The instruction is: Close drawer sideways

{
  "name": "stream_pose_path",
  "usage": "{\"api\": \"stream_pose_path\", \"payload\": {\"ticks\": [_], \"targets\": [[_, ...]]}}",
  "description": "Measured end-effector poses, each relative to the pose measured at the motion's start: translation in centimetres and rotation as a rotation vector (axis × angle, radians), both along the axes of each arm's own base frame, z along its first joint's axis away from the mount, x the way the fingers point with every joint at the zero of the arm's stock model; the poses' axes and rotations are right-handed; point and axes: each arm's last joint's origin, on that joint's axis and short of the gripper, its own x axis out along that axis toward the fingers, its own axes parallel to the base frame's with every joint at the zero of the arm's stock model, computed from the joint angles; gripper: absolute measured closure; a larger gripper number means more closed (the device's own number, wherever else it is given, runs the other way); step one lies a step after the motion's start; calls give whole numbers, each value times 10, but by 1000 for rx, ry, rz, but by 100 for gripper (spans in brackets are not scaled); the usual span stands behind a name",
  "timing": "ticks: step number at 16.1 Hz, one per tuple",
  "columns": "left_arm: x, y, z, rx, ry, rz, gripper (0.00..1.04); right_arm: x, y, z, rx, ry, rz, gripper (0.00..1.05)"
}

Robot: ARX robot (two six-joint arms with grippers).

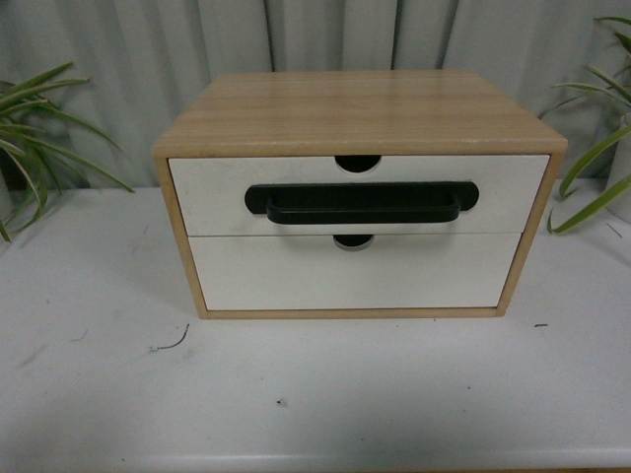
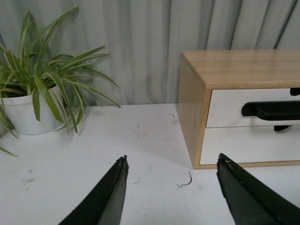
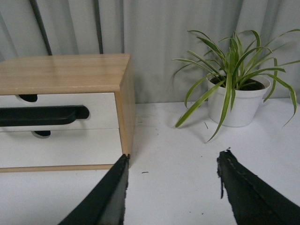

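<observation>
The drawer [image 1: 217, 192] is the upper one in a light wood cabinet [image 1: 360, 110]. It has a white front, a long black bar handle [image 1: 361, 202] and a half-round notch in its top edge. Its front sits about flush with the cabinet face. The drawer also shows in the left wrist view [image 2: 225, 108] and the right wrist view [image 3: 101, 105]. My left gripper [image 2: 171, 159] is open and empty, low over the table off the cabinet's left front corner. My right gripper [image 3: 172, 154] is open and empty, off the cabinet's right front corner. Neither arm shows in the front view.
A white-fronted lower drawer [image 1: 355, 276] without a handle sits below. The cabinet stands on a white table [image 1: 296, 394]. A potted plant in a white pot [image 2: 28, 115] stands left of it and another [image 3: 236, 105] stands right. A grey curtain hangs behind.
</observation>
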Motion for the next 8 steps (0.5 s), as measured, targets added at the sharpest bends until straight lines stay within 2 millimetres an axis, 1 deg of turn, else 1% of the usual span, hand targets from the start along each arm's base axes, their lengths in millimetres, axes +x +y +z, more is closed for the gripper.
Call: {"api": "stream_pose_path", "payload": {"ticks": [1,4,5,8], "targets": [[0,0,0,0,0,0,36,0,0,0,0,0,0,37],[0,0,0,2,0,0,5,0,0,0,1,0,0,5],[0,0,0,3,0,0,7,0,0,0,1,0,0,6],[0,0,0,3,0,0,7,0,0,0,0,0,0,6]]}}
